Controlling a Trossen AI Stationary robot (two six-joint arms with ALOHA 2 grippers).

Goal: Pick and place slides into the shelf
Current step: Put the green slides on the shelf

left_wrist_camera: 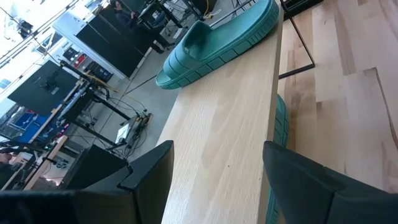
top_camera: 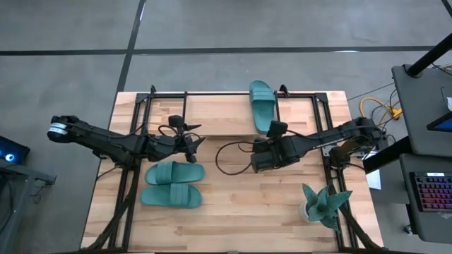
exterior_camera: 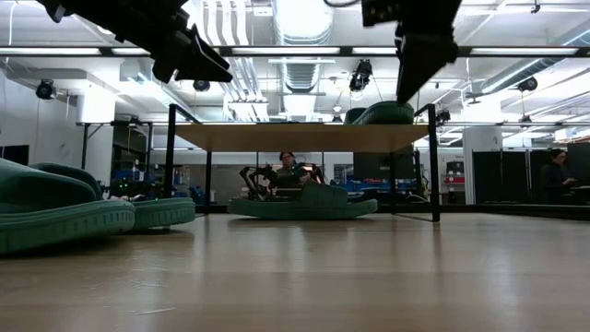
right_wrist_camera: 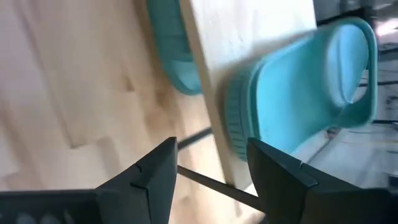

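One teal slide lies on top of the shelf at its right end; another lies under the shelf. Two more slides sit side by side on the counter nearer the front. The right claw, open and empty, hangs just before the shelf. The left claw hovers open beside the pair.

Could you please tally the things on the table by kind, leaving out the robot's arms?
Teal slides: 4, one on the shelf top, one under the shelf, two on the table
Shelf: 1
Teal spiky plant: 1
Total: 6
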